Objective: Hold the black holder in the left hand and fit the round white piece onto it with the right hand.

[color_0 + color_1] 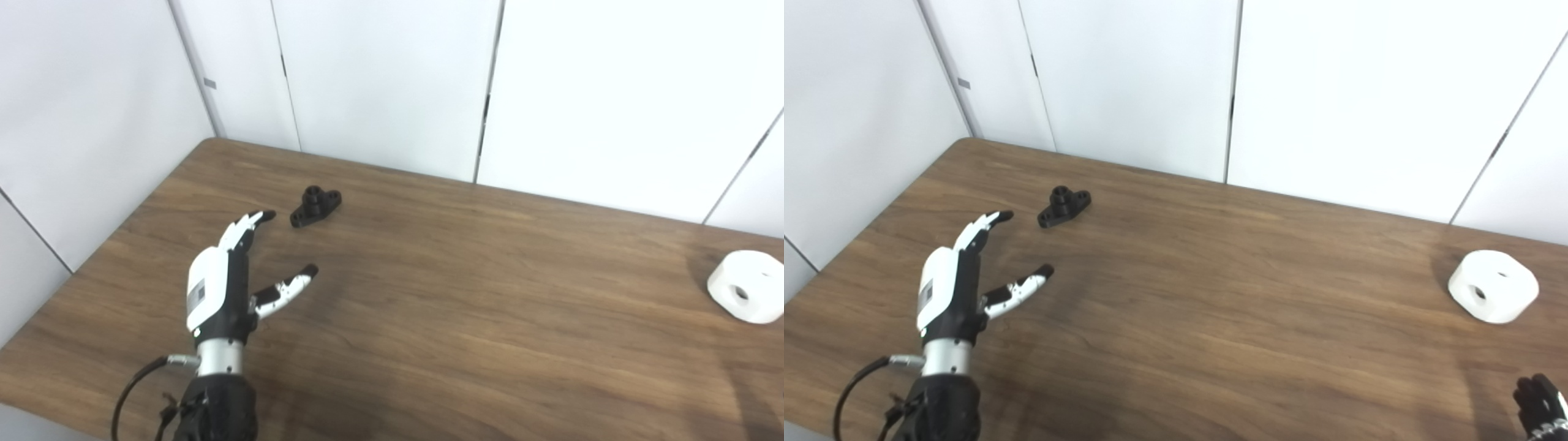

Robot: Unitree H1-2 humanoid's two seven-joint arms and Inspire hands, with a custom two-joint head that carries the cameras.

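The black holder (315,206) lies flat on the wooden table (441,294), toward the back left. My left hand (229,275) hovers open just in front of it, fingers pointing at the holder and thumb spread to the right, holding nothing. The round white piece (748,285) rests on the table at the far right, a hole in its side facing me. Only the dark fingertips of my right hand (1541,404) show at the bottom right corner of the right eye view, well in front of the white piece; I cannot see how they are set.
White wall panels (392,79) stand close behind and to the left of the table. The table's left edge (104,239) runs diagonally beside my left arm. A black cable (131,386) loops off the left wrist.
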